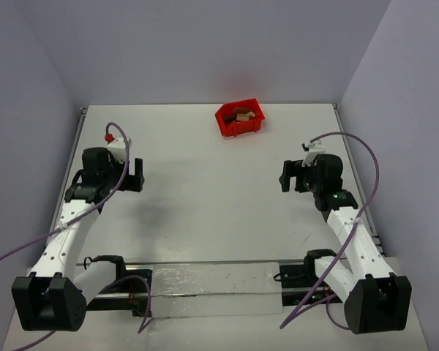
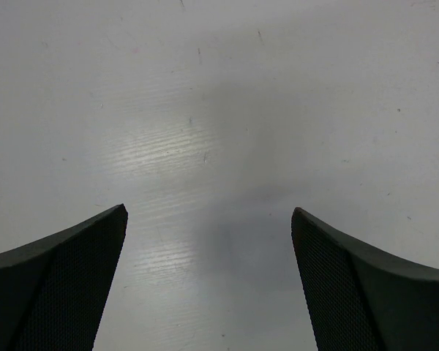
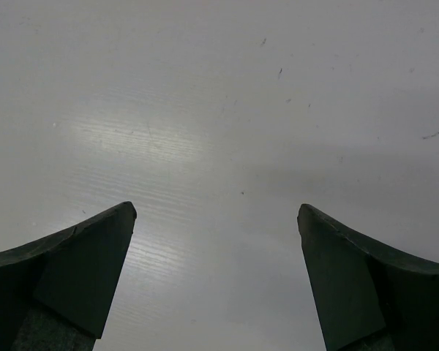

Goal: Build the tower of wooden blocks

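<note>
At the far edge of the surface (image 1: 205, 219), the wood blocks (image 1: 242, 115) lie heaped in a red bin (image 1: 238, 129), apparently kept there as stock, with nothing stacked yet. The left gripper (image 1: 137, 175) and right gripper (image 1: 285, 175) hang empty with jaws wide apart, well nearer than the bin, one to each side.

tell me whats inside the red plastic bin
A loose heap of small tan wooden blocks lies inside the red plastic bin. Their count and shapes are too small to tell, and the top pieces and bin walls cover anything lower.
</note>
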`<state>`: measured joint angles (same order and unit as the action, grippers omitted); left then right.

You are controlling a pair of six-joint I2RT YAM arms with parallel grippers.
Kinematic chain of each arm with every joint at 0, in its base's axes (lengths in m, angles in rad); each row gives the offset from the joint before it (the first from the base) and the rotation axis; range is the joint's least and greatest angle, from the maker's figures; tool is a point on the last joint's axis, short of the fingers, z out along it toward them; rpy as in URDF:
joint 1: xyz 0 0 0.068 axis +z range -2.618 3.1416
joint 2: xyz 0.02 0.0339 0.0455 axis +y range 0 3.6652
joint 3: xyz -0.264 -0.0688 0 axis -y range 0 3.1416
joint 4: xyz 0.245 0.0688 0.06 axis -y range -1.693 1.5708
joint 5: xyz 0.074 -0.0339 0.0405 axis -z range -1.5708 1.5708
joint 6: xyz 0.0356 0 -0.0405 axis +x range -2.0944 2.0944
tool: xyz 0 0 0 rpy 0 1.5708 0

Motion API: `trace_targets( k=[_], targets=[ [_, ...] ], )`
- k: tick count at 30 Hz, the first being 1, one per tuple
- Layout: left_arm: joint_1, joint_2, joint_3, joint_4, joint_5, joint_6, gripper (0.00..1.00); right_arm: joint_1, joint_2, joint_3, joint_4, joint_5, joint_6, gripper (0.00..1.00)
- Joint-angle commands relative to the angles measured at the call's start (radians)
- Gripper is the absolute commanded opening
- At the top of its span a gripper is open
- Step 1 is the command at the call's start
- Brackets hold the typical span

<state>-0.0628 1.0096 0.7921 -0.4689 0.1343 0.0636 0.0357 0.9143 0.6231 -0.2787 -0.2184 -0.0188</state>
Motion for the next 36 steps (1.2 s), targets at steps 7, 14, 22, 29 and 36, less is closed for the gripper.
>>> trace_targets(
  k=[7,14,22,29,36],
  targets=[
    [-0.020,-0.002,0.014,0.052,-0.045,-0.021,0.99,0.046,0.038,0.084,0.042,0.032,0.046,1.00],
    [-0.020,0.004,0.035,0.023,-0.028,-0.028,0.99,0.135,0.257,0.313,0.040,0.163,0.093,0.96],
    [-0.023,-0.004,0.048,-0.002,-0.045,-0.034,0.99,0.142,0.644,0.704,0.038,0.335,0.259,0.85],
    [-0.023,-0.018,0.043,-0.016,-0.041,-0.045,0.99,0.141,0.983,1.008,0.044,0.309,0.239,0.74],
    [-0.023,-0.046,0.021,-0.005,-0.062,-0.050,0.99,0.139,1.146,1.096,0.161,0.318,0.262,0.75]
  ],
)
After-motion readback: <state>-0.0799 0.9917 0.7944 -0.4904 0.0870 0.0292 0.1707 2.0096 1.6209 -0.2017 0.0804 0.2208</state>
